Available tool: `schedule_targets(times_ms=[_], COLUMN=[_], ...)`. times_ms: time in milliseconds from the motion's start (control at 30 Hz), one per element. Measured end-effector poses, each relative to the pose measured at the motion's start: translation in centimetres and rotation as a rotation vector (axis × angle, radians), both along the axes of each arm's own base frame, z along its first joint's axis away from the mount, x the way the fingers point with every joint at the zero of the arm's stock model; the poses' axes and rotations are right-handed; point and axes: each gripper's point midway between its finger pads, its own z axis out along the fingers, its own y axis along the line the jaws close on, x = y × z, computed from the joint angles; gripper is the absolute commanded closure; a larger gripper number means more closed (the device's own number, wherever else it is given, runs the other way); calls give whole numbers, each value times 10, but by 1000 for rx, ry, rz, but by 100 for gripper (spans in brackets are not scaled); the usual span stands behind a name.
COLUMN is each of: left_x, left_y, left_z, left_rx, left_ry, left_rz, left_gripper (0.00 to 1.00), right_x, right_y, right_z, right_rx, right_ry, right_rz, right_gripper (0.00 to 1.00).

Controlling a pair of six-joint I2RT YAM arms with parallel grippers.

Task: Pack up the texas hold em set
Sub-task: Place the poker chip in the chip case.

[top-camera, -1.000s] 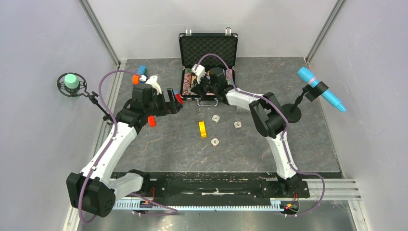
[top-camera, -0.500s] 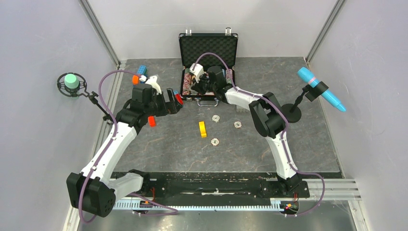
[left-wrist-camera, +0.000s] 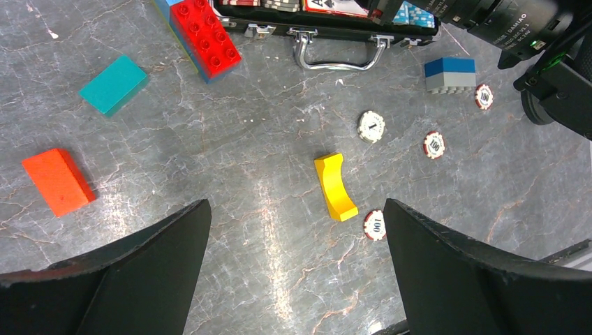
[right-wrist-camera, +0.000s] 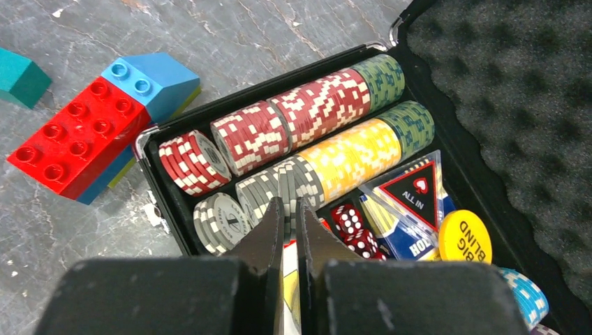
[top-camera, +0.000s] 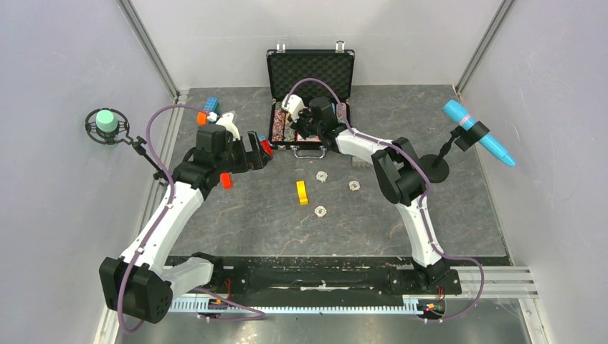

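top view: left arm is bent forward over the worktop (top-camera: 244, 222), with the left hand (top-camera: 257, 149) spread open and hovering left of the briefcase (top-camera: 310, 72). right arm is stretched out long, and the right hand (top-camera: 295, 123) is down in the open briefcase at the far edge. three loose chips (top-camera: 321, 175) lie near a yellow block (top-camera: 302, 192).

left wrist view: fingers (left-wrist-camera: 139, 272) are wide apart above the worktop, with the yellow block and chips framed between them and the case handle (left-wrist-camera: 340, 56) up top.

right wrist view: the fingers are pinched almost together just above the chip rows (right-wrist-camera: 321, 105). a red brick (right-wrist-camera: 77, 139) sits just outside the case.
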Motion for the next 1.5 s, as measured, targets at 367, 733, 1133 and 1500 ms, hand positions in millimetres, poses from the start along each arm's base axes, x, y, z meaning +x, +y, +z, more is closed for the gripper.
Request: schedule_targets(times_ms=[367, 733, 1133, 1500], left_x=[0, 1, 0, 0], left_y=[0, 2, 2, 1], left_z=[0, -1, -1, -1], left_rx=[0, 0, 0, -1], left_ry=[0, 1, 2, 3], left_rz=[1, 5, 5, 3], left_gripper=[0, 0, 0, 0], right_x=[-17, -35, -39, -35], right_y=[-12, 4, 7, 11], right_z=[-8, 13, 13, 19], right_rx=[1, 104, 108, 101], right_ry=[-15, -44, -18, -8], right_rz=[19, 127, 150, 157], right_gripper=[100, 100, 100, 100])
